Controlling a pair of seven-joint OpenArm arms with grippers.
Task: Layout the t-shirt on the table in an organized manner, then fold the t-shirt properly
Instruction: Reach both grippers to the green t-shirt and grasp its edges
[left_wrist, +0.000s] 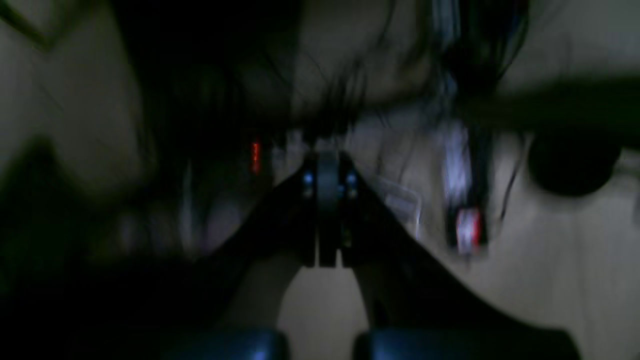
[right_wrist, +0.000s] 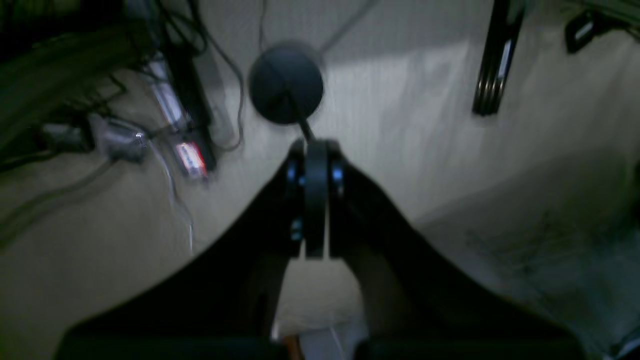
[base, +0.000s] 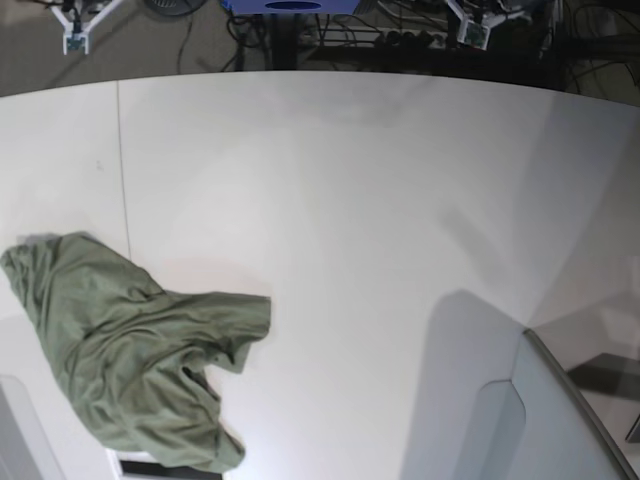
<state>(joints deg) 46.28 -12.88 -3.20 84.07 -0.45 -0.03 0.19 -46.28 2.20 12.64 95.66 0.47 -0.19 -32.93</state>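
Observation:
The olive-green t-shirt (base: 130, 355) lies crumpled in a heap at the near left of the white table (base: 350, 220), with folds and one edge reaching toward the middle. Both grippers appear at the top of the base view. The left wrist view is dark and blurred; in it my left gripper (left_wrist: 327, 160) is shut with nothing between its fingers. My right gripper (right_wrist: 316, 150) is shut and empty too, and is seen against a pale floor. The t-shirt is in neither wrist view.
A grey angled panel (base: 565, 420) with a dark edge stands at the near right of the base view. Cables and stands (base: 400, 35) crowd the floor beyond the table's far edge. A dark round disc (right_wrist: 286, 82) and a red-lit device (right_wrist: 191, 159) lie ahead of the right gripper.

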